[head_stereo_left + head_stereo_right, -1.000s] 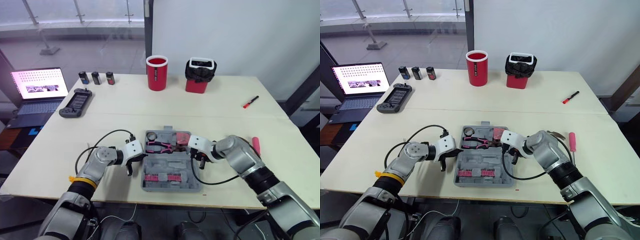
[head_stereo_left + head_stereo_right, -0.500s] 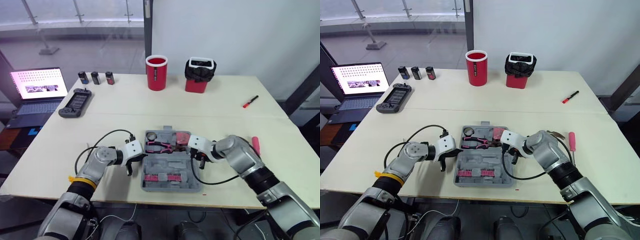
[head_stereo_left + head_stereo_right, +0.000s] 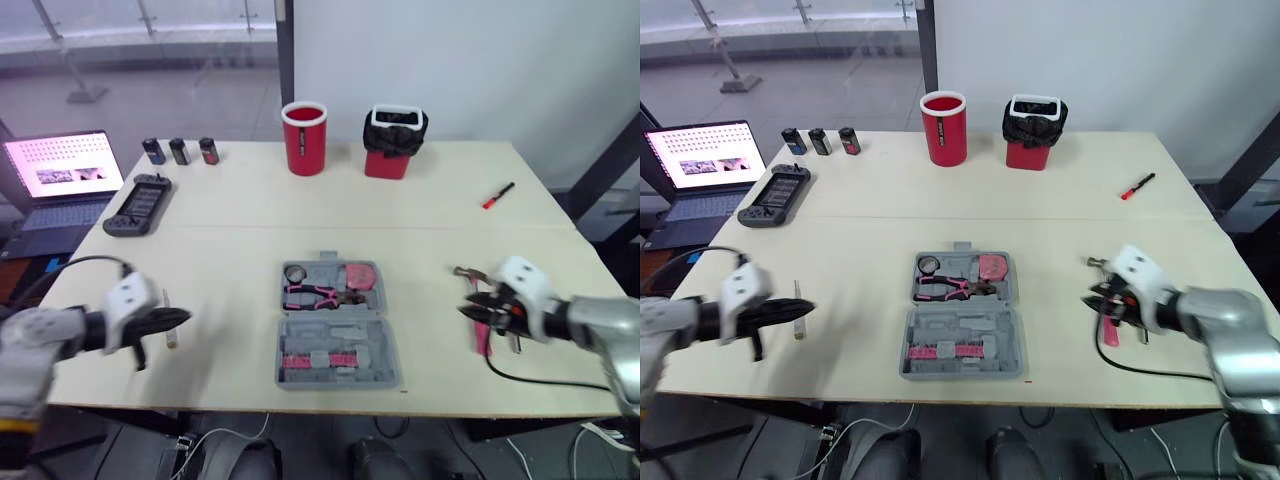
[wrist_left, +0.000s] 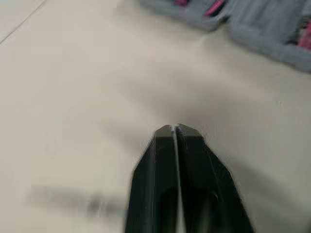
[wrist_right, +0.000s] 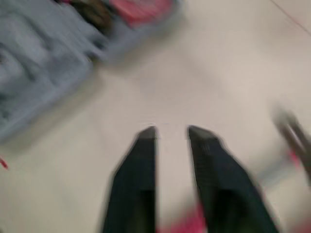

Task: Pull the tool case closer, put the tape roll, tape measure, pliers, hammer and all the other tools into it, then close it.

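**A:** While you're swinging both arms out wide, you're leaving the tool case [image 3: 338, 332] behind. Half a second back both grippers were sitting right at its sides. What are the fingers doing?

**B:** Your left gripper [image 3: 176, 318] is hanging clenched on nothing, tips just beside a small pale tool [image 3: 168, 336] lying on the table [image 3: 230, 250]. Your right gripper [image 3: 468, 308] is hanging spread and empty over the pink screwdriver [image 3: 483, 342], with the hammer [image 3: 460, 271] head poking out just beyond it.

**A:** So the pull step is looking done?

**B:** I'm judging yes. The case is sitting open near the front edge, between your arms, and you seem to be going after the loose tools now. The pink bits [image 3: 322, 357] are sitting in a row in the near half. The pliers [image 3: 315, 295], tape roll [image 3: 294, 272] and tape measure [image 3: 358, 276] are lying in the far half. Closing is still waiting.

**A:** Anything readable?

**B:** Nothing is reading. The laptop [image 3: 55, 170] screen is showing rows too small to make out. The canisters [image 3: 178, 150], red cup [image 3: 305, 137], black-and-red holder [image 3: 393, 143] and red marker [image 3: 498, 195] are showing no legible labels.
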Robot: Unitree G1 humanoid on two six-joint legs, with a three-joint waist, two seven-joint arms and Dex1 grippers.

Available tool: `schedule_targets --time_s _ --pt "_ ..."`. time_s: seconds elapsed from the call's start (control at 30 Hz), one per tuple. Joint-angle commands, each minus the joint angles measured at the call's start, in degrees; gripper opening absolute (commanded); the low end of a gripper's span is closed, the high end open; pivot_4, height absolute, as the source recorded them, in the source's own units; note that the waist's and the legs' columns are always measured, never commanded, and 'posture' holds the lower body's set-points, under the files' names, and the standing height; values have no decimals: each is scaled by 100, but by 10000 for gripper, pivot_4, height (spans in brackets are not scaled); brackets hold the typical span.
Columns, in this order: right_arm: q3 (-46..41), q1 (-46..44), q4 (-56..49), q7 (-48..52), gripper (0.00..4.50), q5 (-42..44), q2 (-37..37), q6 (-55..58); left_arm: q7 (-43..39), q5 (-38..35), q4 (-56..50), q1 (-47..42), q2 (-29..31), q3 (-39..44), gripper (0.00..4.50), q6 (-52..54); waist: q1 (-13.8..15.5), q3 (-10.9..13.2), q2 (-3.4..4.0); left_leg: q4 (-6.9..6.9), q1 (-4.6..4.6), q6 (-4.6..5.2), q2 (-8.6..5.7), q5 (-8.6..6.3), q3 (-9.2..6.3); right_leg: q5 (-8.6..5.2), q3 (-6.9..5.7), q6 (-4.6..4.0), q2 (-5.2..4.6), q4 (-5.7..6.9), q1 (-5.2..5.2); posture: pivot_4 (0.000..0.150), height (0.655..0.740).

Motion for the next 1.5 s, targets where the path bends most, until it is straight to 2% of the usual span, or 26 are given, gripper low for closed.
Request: schedule_targets --time_s 0.03,0.1,0.13,0.2,0.33,0.5,0.67,0.77,0.87,1.0,1.1,1.23,1.37,1.5 --pt "-1318 681 -405 134 30530 562 121 -69 -35 -216 95 719 158 1042 18780 -115 0 4 -3 0 2 0 0 0 2 -3 1 0 -1 -1 2 1500 7387" --pt "-1793 1182 -306 215 41158 706 209 -301 -5 -205 314 1063 136 1384 29997 -309 3 9 -12 3 4 -1 0 -1 7 -13 2 -17 -4 -2 2 1500 7387" --pt "-1943 1385 -229 252 45000 740 223 -427 11 -247 405 1136 108 1494 34812 -358 8 12 -17 8 7 -1 2 -1 8 -14 3 -17 -6 -2 3 1500 7387" --pt "-2123 1715 -115 318 45000 815 197 -608 19 -183 640 1256 128 1552 44503 -559 8 17 -23 17 12 -3 2 -2 16 -20 3 -6 -19 -4 1 1500 7387" --pt "-2189 1924 60 322 45000 977 132 -865 -22 -55 934 1330 195 1432 44503 -908 -15 19 -24 15 22 -26 14 -16 63 -16 5 -15 -79 -35 -13 1500 7387" --pt "-2105 1979 -44 212 45000 1151 47 -911 -41 -66 1018 1193 195 1212 44503 -1029 -31 16 -32 9 16 -6 15 -4 145 8 -12 -46 -156 -51 -13 1500 7387" --pt "-1909 1986 -384 -27 45000 1116 -44 -843 89 -182 894 1269 25 1178 44503 -946 -5 16 -41 2 10 22 -19 -32 175 18 -16 -1 -160 -68 -21 1500 7387" --pt "-1669 1631 -888 -361 45000 1414 -79 -400 478 -323 616 1329 -265 1243 44503 -644 -22 16 -40 1 14 24 -14 -37 176 17 -16 24 -151 -66 -21 1500 7387" --pt "-835 612 -1523 -910 45000 1857 -68 196 1758 -883 -507 1230 -1189 1380 44503 416 -81 19 -46 12 18 23 1 -37 173 29 -16 37 -136 -61 -17 1500 7387" --pt "25 -203 -1827 -1234 45000 2160 12 571 3022 -1150 -1389 1065 -1796 1405 44503 1654 -89 17 -102 29 17 18 3 -32 159 54 -17 51 -128 -60 -6 1500 7387" --pt "1035 -985 -2075 -1202 45000 2510 205 707 4554 -1549 -1953 519 -2363 1473 44503 3243 -97 18 -104 44 17 18 6 -31 156 60 -13 53 -119 -65 5 1500 7387" --pt "1782 -1470 -2126 -989 45000 2673 196 709 5643 -1769 -2240 -335 -2663 1410 44503 4722 -77 18 -115 67 4 18 9 -31 130 79 -14 87 -97 -64 10 1500 7387" --pt "2268 -1889 -2092 -962 45000 2724 308 664 6632 -1410 -2133 -1208 -2804 1180 44503 5999 -87 19 -116 83 5 18 10 -31 120 85 -14 89 -86 -63 20 1500 7387" --pt "2456 -2094 -2029 -976 45000 2773 414 620 6864 -1149 -1817 -1716 -2745 842 44503 6418 -122 18 -117 99 5 17 10 -31 108 89 -13 86 -76 -59 29 1500 7387"
